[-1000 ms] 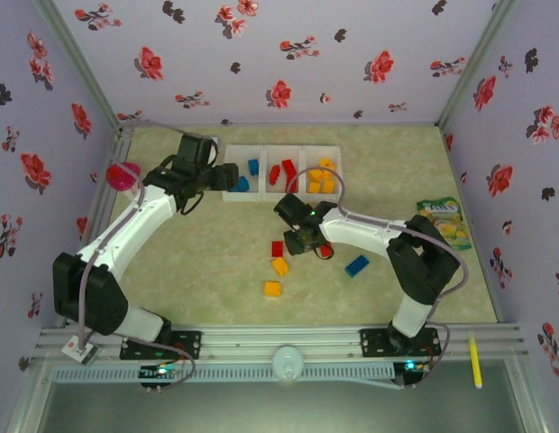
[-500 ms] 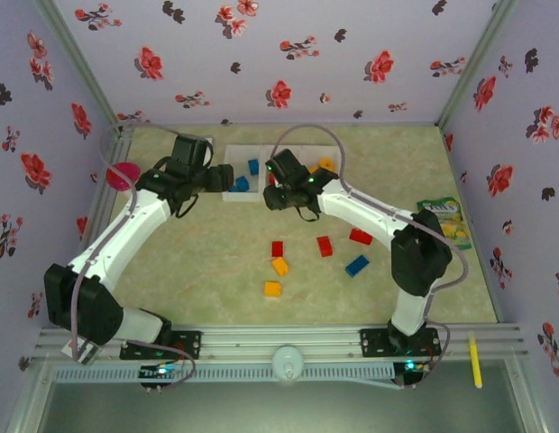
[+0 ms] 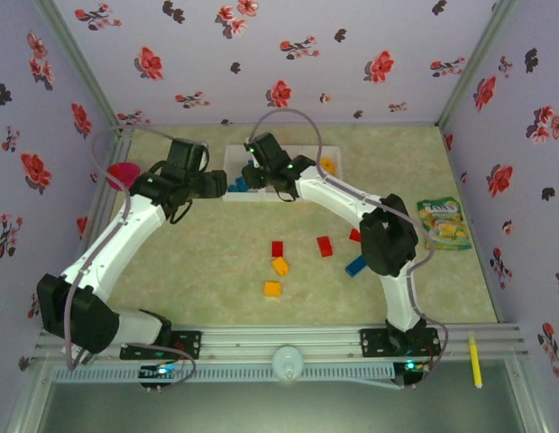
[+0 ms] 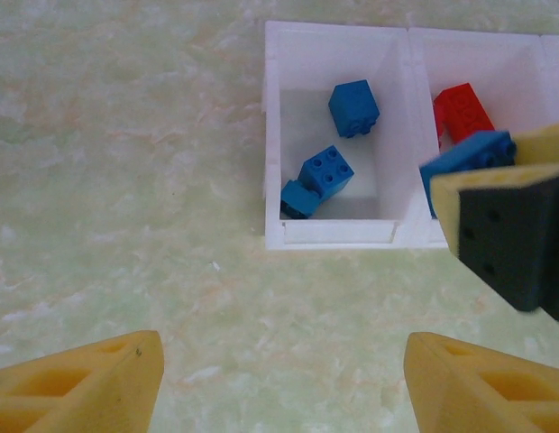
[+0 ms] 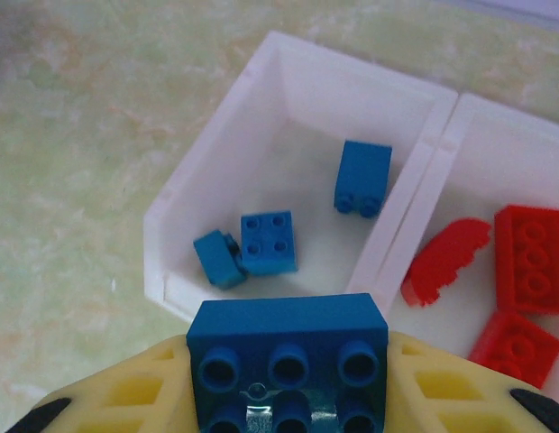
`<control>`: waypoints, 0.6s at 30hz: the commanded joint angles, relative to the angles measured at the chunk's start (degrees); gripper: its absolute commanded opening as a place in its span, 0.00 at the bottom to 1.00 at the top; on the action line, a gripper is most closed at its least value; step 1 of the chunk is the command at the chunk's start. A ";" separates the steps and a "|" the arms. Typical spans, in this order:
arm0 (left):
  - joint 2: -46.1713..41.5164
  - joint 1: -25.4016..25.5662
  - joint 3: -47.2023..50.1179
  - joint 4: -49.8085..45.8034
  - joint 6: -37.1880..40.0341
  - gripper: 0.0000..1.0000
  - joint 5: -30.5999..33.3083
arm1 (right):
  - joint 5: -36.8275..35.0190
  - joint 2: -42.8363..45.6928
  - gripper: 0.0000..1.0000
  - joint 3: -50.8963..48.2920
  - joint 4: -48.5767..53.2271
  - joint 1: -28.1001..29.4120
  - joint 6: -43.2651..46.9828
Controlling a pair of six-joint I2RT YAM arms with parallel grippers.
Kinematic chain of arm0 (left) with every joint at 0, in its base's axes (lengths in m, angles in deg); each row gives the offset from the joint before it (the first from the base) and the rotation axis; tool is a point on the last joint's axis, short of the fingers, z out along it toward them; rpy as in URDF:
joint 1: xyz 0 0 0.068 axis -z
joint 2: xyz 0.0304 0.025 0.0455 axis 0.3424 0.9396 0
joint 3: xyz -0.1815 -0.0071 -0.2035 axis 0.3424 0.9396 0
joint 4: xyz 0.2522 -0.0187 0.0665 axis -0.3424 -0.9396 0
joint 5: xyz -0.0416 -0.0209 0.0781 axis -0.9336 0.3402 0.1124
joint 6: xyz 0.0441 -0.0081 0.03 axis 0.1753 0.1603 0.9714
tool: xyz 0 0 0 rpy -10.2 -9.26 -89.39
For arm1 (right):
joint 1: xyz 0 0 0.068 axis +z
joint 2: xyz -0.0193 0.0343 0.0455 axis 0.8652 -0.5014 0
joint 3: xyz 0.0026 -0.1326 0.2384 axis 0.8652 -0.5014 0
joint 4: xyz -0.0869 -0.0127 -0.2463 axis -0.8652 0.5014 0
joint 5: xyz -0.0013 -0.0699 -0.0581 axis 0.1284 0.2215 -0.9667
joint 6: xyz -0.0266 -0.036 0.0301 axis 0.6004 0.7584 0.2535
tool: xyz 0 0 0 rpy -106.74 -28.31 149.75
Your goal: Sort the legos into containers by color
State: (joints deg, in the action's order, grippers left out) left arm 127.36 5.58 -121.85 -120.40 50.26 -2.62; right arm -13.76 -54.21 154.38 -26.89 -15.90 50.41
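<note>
My right gripper [image 5: 288, 390] is shut on a blue lego [image 5: 287, 356] and hovers over the near rim of the white blue-lego container [image 5: 207, 149]. Three blue legos [image 5: 269, 242] lie inside it. The container beside it [image 5: 500, 144] holds red legos [image 5: 530, 257]. In the left wrist view the held blue lego [image 4: 464, 161] shows at the right, and my left gripper [image 4: 284, 383] stands open over bare table just in front of that container [image 4: 272, 135]. Loose on the table are red legos [image 3: 277, 248] [image 3: 325, 246], yellow ones [image 3: 279, 266] [image 3: 272, 289] and a blue one [image 3: 355, 266].
A third white container [image 3: 336, 155] with yellow legos stands at the right of the row. A pink bowl [image 3: 122, 174] sits at the far left, a snack packet [image 3: 444, 223] at the right, and a yellow marker [image 3: 474, 359] on the front rail.
My right arm has swung from the loose legos at mid-table up and left to the blue container. My left gripper has drawn back slightly to the left.
</note>
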 commanded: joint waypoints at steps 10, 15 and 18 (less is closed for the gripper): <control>-3.37 0.36 -0.13 -5.34 -0.80 0.71 1.62 | 2.06 -15.22 0.41 18.10 -4.29 -2.05 -1.72; -3.62 0.34 -0.42 -7.44 -0.65 0.72 1.03 | 2.55 -22.19 0.63 29.43 0.02 -2.50 -2.60; -3.67 0.41 -0.58 -8.71 -0.79 0.72 1.01 | 2.55 -22.78 0.67 32.16 1.67 -2.69 -2.63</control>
State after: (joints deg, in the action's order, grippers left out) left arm 124.80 5.61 -121.87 -126.15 50.24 -2.05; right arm -11.79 -76.66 183.03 -27.83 -18.10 48.57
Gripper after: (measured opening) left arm 0.721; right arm 0.671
